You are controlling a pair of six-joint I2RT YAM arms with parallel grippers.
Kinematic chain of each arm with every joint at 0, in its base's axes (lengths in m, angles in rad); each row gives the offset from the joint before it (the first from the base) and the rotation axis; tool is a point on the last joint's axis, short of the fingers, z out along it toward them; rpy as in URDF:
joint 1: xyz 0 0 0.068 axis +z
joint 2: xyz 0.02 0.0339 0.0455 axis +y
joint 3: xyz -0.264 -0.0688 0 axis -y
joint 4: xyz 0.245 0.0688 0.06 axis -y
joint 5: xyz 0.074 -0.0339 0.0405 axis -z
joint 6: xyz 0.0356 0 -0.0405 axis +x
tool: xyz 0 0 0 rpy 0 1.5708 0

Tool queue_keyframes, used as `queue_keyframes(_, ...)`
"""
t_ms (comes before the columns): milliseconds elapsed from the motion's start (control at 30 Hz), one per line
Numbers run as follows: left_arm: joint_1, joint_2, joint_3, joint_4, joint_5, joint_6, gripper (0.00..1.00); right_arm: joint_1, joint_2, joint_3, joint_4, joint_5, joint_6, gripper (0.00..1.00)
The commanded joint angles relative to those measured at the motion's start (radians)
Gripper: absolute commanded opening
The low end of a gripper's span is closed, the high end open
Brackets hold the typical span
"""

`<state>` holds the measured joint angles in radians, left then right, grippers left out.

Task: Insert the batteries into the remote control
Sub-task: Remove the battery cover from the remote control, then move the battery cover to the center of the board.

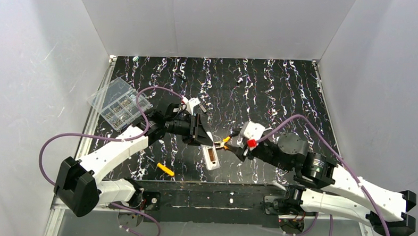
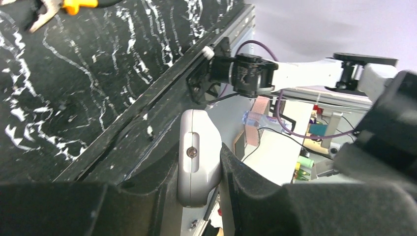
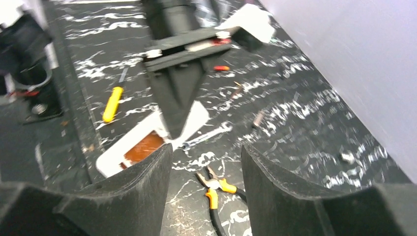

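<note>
Black marbled table (image 1: 282, 100). My left gripper (image 2: 199, 167) is clamped tight on the far end of the remote control (image 1: 211, 156), near centre. It is held back-up with the recess open toward the right arm, which I judge is bracing for loading. The clear compartment box (image 1: 119, 103), far left, holds small brownish parts, kind unclear. My right gripper (image 3: 206, 152) has its jaws apart, empty, hovering over the pliers (image 3: 216, 189). One of the batteries (image 3: 221, 68) lies loose beyond the left gripper. The recess looks brownish; I cannot tell its contents.

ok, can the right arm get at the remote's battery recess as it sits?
Probably yes. The recess faces up, uncovered; the left claw clamps only the other end of the remote control. The right claw is open, empty and close beside it.
</note>
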<state>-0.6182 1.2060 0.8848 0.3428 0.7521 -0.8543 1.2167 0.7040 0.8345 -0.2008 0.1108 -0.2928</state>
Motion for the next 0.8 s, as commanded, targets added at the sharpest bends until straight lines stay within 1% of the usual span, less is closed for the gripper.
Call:
queue_keyframes(0,0.01,-0.055,-0.013,-0.117,-0.027,0.079,0.0,-0.005,-0.021,-0.008,0.032,0.378,0.242,0.6)
queue_keyframes(100,0.012,-0.072,-0.02,-0.157,-0.037,0.098,0.0,-0.006,-0.006,0.0,-0.065,0.526,0.414,0.56)
queue_keyframes(167,0.013,-0.082,-0.031,-0.159,-0.039,0.097,0.0,-0.006,0.021,0.025,-0.18,0.59,0.537,0.55)
queue_keyframes(200,0.012,-0.084,-0.036,-0.158,-0.041,0.093,0.0,-0.006,0.039,0.045,-0.263,0.626,0.611,0.55)
queue_keyframes(300,0.012,-0.085,-0.051,-0.14,-0.042,0.078,0.0,-0.016,0.093,0.104,-0.438,0.702,0.812,0.55)
queue_keyframes(400,0.013,-0.081,-0.057,-0.123,-0.038,0.068,0.0,-0.039,0.127,0.139,-0.539,0.731,0.949,0.55)
queue_keyframes(467,0.012,-0.077,-0.052,-0.123,-0.034,0.067,0.0,-0.075,0.139,0.152,-0.58,0.721,1.022,0.54)
queue_keyframes(533,0.012,-0.074,-0.043,-0.133,-0.03,0.072,0.0,-0.158,0.151,0.161,-0.627,0.665,1.084,0.53)
queue_keyframes(600,0.012,-0.074,-0.037,-0.152,-0.028,0.083,0.0,-0.292,0.166,0.165,-0.674,0.573,1.129,0.52)
queue_keyframes(667,0.012,-0.074,-0.032,-0.165,-0.03,0.088,0.0,-0.382,0.171,0.161,-0.695,0.49,1.138,0.52)
queue_keyframes(767,0.012,-0.069,-0.031,-0.175,-0.029,0.092,0.0,-0.461,0.179,0.158,-0.726,0.422,1.129,0.52)
